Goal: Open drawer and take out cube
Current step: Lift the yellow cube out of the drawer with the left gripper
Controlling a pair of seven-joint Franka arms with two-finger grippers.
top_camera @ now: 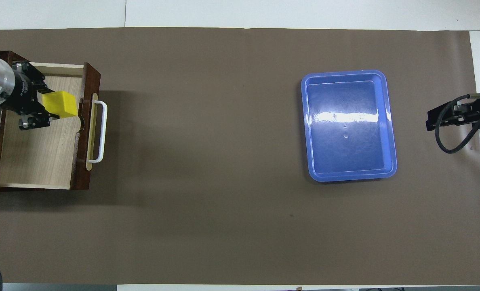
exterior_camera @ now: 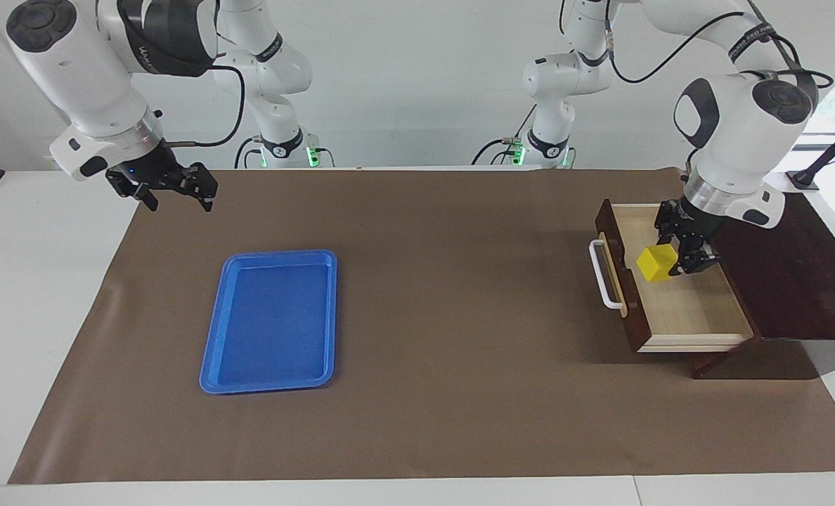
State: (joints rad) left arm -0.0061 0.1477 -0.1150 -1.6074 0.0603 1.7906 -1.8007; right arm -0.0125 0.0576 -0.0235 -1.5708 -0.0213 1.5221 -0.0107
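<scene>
Now the left gripper [exterior_camera: 676, 261] is clamped on the cube [exterior_camera: 656, 263], over the open drawer [exterior_camera: 691, 318] at frame right; the right gripper [exterior_camera: 173, 193], fingers apart, waits upper left; the blue tray [exterior_camera: 271, 321] lies below it.

The cube [exterior_camera: 656, 263] sits between the left gripper's [exterior_camera: 672, 263] fingers, over the drawer [exterior_camera: 691, 320], which stands pulled out of its box [exterior_camera: 797, 281]; the tray [exterior_camera: 270, 320] lies well apart, near the right gripper [exterior_camera: 175, 198], nearer the right arm's end.
</scene>
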